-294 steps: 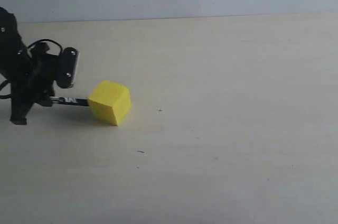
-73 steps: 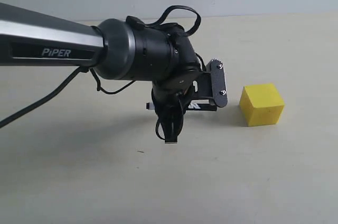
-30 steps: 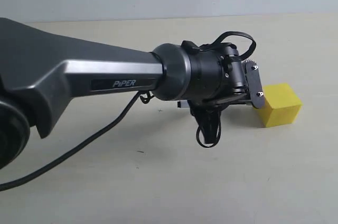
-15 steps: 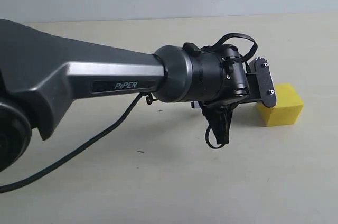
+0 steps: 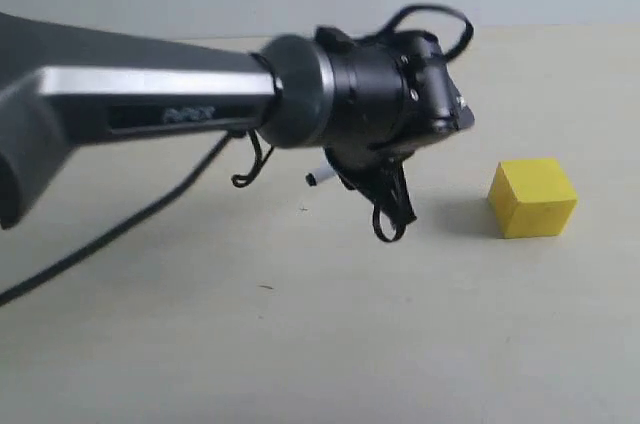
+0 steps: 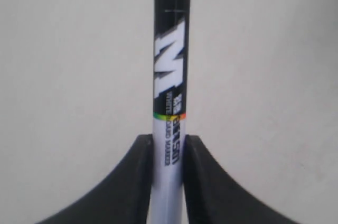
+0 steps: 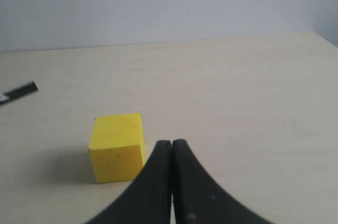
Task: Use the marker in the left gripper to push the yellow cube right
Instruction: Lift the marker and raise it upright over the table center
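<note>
Our left pincer point(image 6: 169, 140) clamps the marker point(image 6: 170, 65), apart from the yellow cube point(image 5: 532, 197). We should meet its left face low and squarely.

free: bare table point(image 5: 300, 344) between left pincer point(image 6: 169, 142) and yellow cube point(image 5: 533, 197) | obstacle: left arm point(image 5: 150, 104) spans table's left half

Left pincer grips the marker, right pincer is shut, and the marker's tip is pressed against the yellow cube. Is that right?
Not quite. The marker is not against the yellow cube: a clear gap separates them, as the right wrist view shows. The rest holds: the left pincer grips the marker, and the right pincer is shut.
</note>
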Robot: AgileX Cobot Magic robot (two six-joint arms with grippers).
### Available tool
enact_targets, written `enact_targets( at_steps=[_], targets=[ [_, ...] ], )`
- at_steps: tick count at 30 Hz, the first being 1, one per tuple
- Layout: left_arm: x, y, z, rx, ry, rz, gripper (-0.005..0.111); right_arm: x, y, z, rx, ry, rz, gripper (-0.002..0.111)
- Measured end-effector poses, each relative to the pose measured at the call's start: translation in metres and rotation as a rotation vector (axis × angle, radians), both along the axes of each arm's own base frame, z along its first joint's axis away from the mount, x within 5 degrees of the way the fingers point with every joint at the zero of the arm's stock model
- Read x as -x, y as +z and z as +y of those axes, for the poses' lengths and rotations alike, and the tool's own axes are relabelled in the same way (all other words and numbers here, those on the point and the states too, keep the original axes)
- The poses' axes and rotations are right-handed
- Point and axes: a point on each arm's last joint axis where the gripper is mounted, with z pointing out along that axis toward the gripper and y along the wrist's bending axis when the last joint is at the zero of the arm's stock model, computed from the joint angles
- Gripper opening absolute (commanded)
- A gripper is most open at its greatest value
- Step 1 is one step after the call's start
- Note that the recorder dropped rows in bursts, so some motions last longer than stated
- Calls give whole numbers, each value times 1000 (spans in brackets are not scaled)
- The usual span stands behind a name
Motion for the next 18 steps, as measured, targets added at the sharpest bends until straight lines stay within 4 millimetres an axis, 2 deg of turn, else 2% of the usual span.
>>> enact_targets(
  at_steps=[2, 6, 7, 8, 9, 12, 15, 18],
  targets=[
    [-3, 23, 8, 110, 121, -5, 0, 0, 0, 0, 0, 0, 0, 0],
    [-2, 55, 19, 288, 338, -1, 0, 0, 0, 0, 0, 0, 0, 0],
    [-1, 63, 23, 383, 497, 7, 0, 0, 0, 0, 0, 0, 0, 0],
    [-1, 64, 25, 417, 563, 19, 0, 0, 0, 0, 0, 0, 0, 0],
    [-1, 62, 28, 473, 680, 74, 0, 0, 0, 0, 0, 0, 0, 0],
    [2, 49, 29, 478, 773, 196, 0, 0, 0, 0, 0, 0, 0, 0],
    [5, 27, 27, 443, 842, 296, 0, 0, 0, 0, 0, 0, 0, 0],
    [-6, 2, 35, 406, 920, 382, 0, 0, 0, 0, 0, 0, 0, 0]
  ],
)
